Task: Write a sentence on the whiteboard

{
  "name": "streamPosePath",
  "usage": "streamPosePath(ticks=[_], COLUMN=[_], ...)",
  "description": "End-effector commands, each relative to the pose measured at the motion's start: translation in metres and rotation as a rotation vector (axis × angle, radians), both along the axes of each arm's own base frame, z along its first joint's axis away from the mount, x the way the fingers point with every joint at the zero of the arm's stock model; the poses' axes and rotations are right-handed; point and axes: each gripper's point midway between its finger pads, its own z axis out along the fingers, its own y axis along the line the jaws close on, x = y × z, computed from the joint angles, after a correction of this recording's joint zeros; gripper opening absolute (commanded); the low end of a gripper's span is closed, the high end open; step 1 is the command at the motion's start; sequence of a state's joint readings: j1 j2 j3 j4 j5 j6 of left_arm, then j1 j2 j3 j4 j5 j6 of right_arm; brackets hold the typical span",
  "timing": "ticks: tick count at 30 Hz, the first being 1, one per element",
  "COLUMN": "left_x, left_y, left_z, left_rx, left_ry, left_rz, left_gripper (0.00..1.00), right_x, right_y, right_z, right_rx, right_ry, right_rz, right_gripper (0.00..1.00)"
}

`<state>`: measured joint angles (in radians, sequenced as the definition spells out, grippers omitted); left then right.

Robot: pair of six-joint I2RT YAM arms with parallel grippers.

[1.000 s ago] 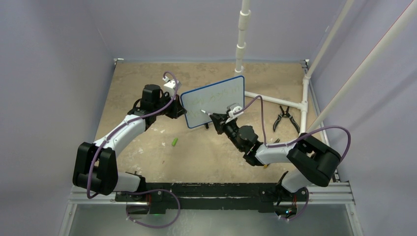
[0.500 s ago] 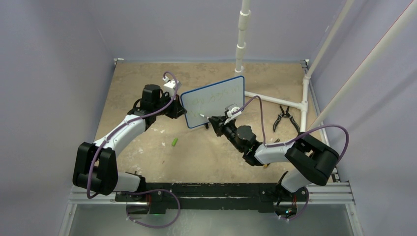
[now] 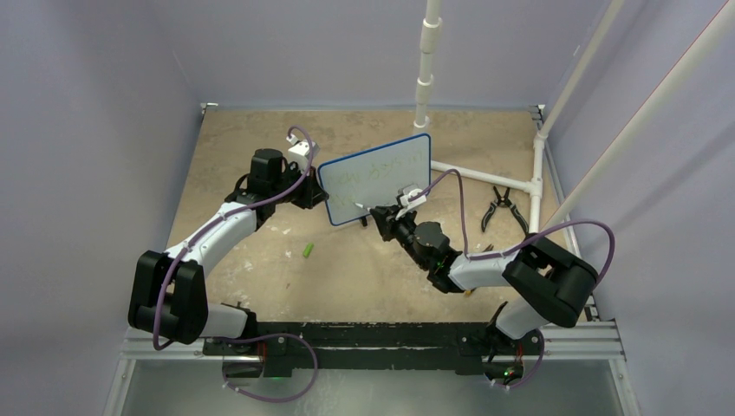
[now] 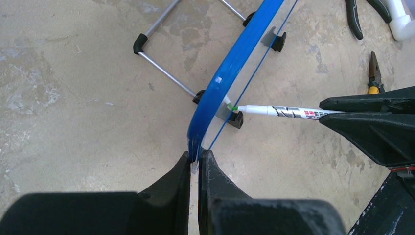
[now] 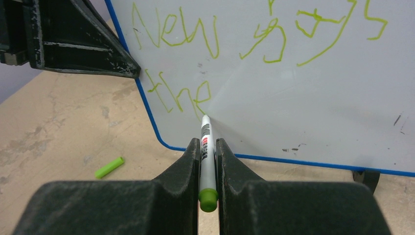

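Whiteboard stands tilted at ctr of top view on sandy desk, w/ left pincer closed tight on its blue edge at middle of left side. Right pincer is closed on white marker, tip touching board at end of "the", 2nd row of green sentence. Green cap lies on desk, lower left of right wrist view.

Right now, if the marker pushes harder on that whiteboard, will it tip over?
Probably not: the left end effector pinches the edge of the whiteboard, bracing it. Let go, it would likely topple or skid, since it stands only on small black feet and a thin wire stand. The thin panel may flex slightly under the marker.
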<state>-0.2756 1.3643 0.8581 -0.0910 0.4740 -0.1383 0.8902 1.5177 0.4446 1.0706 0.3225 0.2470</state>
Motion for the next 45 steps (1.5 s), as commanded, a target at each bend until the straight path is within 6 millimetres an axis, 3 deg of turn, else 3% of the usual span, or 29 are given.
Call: streamPosePath(ticks=[1, 8, 14, 18, 29, 45], left_x=[0.005, 0.005, 0.005, 0.005, 0.006, 0.006], left_y=[-0.005, -0.005, -0.005, -0.005, -0.004, -0.004], left_z=[0.03, 0.029, 0.028, 0.028, 0.027, 0.025], left_rx=[-0.04, -0.039, -0.038, -0.036, -0.033, -0.031], left_ry=[-0.079, -0.077, -0.075, -0.074, -0.075, -0.069], left_rz=[-0.011, -0.01, -0.009, -0.008, -0.005, -0.007], left_gripper=[0.0, 0.0, 0.0, 0.0, 0.0, 0.0], right_x=[0.011, 0.008, -0.013, -0.023, 0.0, 0.017], right_y=[-0.019, -0.018, -0.011, -0.011, -0.04, -0.032], right_z=[0.004, 0.01, 0.037, 0.039, 0.039, 0.049], right_rx=[-0.003, 0.01, 0.044, 0.047, 0.063, 0.051], right_ry=[-0.003, -0.014, -0.115, -0.11, -0.102, -0.14], right_rz=[-0.112, -0.09, 0.041, 0.09, 0.04, 0.042], right_gripper=[0.0, 0.0, 0.0, 0.0, 0.0, 0.0])
